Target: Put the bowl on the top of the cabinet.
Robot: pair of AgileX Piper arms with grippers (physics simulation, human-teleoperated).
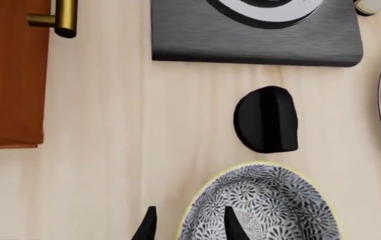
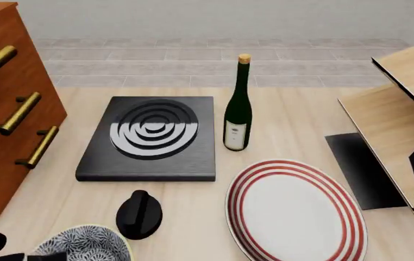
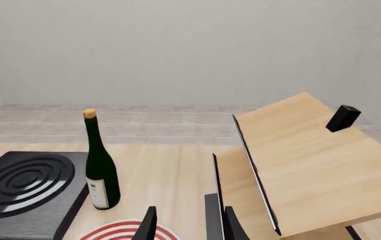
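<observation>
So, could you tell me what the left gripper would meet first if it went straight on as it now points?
Probably the bowl: one of the left gripper fingers already overlaps its rim, though depth is unclear.

- The bowl (image 2: 83, 243) runs off the bottom edge in the front view; its near half is out of sight.
- The cabinet (image 2: 7, 109) is cut at the left edge and its top barely shows.
- The left gripper (image 1: 187, 222) shows only two finger tips, one across the bowl's rim; whether the jaws grip it I can't tell.
- The right gripper (image 3: 187, 225) likewise shows only tips.
- The plate (image 2: 294, 209) runs off the bottom.
</observation>
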